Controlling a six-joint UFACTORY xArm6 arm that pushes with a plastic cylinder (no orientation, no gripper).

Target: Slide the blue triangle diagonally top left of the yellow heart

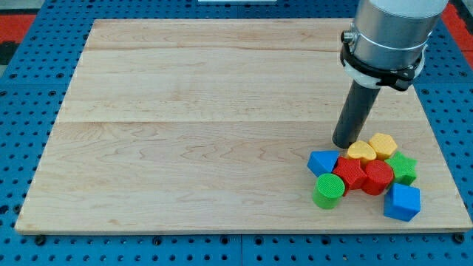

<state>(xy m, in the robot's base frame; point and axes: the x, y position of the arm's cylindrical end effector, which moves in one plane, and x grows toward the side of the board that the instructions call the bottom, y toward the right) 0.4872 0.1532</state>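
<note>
my tip (344, 143) – just above blue triangle (323, 162) | left of yellow heart (361, 151) | no tool – bare rod

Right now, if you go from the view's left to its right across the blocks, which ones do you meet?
Blue triangle → green cylinder → red star → red block → blue cube.

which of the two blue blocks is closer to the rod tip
The blue triangle at the cluster's left edge, just below and left of my tip. The other blue block sits at the cluster's bottom right, much farther off.
</note>
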